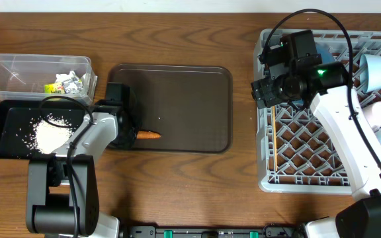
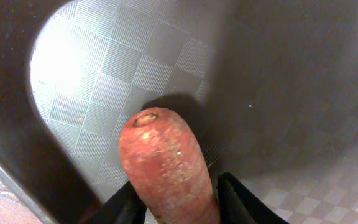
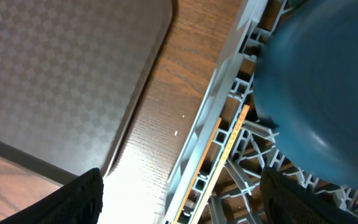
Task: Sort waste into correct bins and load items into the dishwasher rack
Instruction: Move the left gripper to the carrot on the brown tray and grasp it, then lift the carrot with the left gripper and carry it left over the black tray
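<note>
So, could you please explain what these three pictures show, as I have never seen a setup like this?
Two robot arms work at a wooden table. One picture looks down from above; the other two come from cameras on each arm's wrist. On the table sit a clear tub with a wrapper, a black tray holding rice, a brown serving tray and a grey rack holding bowls and cups. The left hand is on the brown tray, its fingers either side of a carrot. The right hand is open and empty at the rack's edge, beside a dark blue bowl.
</note>
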Robot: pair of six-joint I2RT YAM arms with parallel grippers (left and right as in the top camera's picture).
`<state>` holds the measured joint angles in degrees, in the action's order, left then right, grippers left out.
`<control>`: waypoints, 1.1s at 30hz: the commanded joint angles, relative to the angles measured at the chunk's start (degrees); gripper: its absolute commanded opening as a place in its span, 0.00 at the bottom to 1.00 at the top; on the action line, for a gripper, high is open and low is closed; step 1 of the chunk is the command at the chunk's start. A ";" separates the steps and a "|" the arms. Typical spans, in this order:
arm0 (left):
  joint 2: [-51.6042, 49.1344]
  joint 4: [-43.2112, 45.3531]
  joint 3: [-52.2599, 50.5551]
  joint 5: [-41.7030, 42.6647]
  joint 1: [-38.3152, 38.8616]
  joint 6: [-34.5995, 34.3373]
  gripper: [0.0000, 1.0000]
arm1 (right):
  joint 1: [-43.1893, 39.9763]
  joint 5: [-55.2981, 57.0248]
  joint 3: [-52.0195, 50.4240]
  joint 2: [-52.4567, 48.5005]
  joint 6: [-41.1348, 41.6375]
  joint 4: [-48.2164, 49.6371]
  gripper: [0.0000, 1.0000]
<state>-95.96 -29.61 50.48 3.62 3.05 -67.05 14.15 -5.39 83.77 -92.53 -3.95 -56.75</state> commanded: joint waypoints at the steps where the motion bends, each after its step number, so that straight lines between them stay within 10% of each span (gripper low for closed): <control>1: 0.68 0.39 -0.04 -1.11 -0.20 3.34 0.38 | 0.07 0.92 -0.15 -0.02 0.72 -0.04 0.80; 14: 18.18 -1.18 0.11 -1.33 -6.75 20.41 0.38 | 0.07 0.94 -0.15 -0.02 0.72 -0.31 0.79; 21: 22.77 -1.79 0.09 4.63 -13.14 20.55 0.43 | 0.07 0.94 -0.15 -0.02 0.70 -0.24 0.79; 33: 8.07 -0.92 0.09 5.18 -3.06 13.97 0.51 | 0.07 0.92 -0.15 -0.02 0.70 -0.26 0.79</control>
<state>-84.23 -30.74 50.46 8.62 -1.78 -49.65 14.15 -4.89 83.77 -92.53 -3.95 -56.99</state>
